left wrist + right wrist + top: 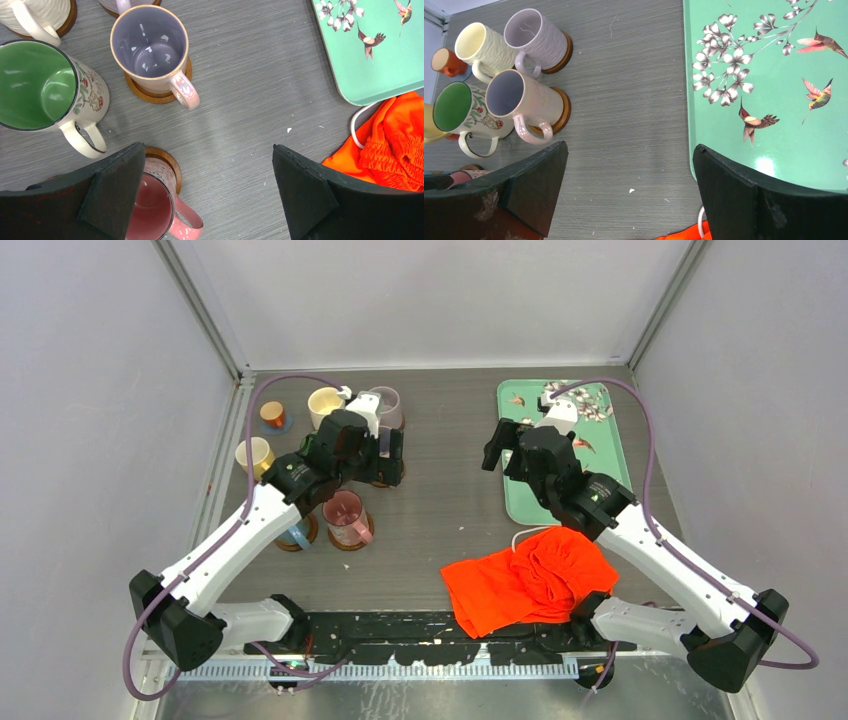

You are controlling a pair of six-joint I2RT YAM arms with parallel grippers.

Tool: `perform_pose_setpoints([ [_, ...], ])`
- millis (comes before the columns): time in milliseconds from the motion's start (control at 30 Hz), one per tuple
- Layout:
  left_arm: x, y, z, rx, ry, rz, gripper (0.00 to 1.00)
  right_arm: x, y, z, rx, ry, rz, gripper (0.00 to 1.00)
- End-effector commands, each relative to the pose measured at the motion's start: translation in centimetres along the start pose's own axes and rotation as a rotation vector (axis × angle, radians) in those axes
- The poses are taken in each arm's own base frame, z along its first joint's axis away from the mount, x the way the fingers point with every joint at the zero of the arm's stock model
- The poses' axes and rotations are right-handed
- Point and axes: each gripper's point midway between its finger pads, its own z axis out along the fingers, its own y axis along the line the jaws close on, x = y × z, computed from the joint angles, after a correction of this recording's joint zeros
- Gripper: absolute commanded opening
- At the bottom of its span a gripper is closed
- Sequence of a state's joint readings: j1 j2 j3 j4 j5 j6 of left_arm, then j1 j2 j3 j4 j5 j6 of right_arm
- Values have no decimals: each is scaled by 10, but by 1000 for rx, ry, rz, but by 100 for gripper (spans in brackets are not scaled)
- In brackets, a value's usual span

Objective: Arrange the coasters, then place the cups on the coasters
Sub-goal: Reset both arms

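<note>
Over the mug cluster on the table's left side hangs the L gripper (207, 167), jaws spread wide w/ nothing between them, only bare grey table (240, 100) below. Under one finger sits the pink-maroon mug (150, 212) on a wood coaster (169, 159). Ahead of it the pale pink mug (150, 45), lilac inside, stands upright on its own brown coaster (159, 96). Beside that is the green-inside mug (37, 85) — can't tell if a coaster is under it. Further back are the cream ribbed mug (478, 46) and the lilac ribbed mug (535, 32), close together, the lilac one on a wood disc (567, 50). The tiny orange cup (445, 61) is on the small blue coaster (465, 75) at the group's far-left corner. A blue mug (297, 534) shows partly under the L arm in the top view. The R gripper (629, 167) is also gaping wide and empty, hovering at the left edge of the teal floral tray (774, 125). An orange cloth (530, 580) lies near the front by the tray's near end, w/ a white cord (356, 120) beside it.
</note>
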State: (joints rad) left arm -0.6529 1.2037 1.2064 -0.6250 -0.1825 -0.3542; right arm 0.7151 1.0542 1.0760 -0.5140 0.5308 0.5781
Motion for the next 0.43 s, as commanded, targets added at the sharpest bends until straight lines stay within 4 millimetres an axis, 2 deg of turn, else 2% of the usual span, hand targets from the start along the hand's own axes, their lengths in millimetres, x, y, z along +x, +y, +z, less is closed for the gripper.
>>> perform_pose_setpoints([
  [0, -12, -3, -8, 21, -57, 10, 100, -10, 6, 2, -14, -36, 37, 100],
  [400, -13, -3, -10, 27, -64, 12, 100, -9, 7, 3, -15, -31, 36, 100],
])
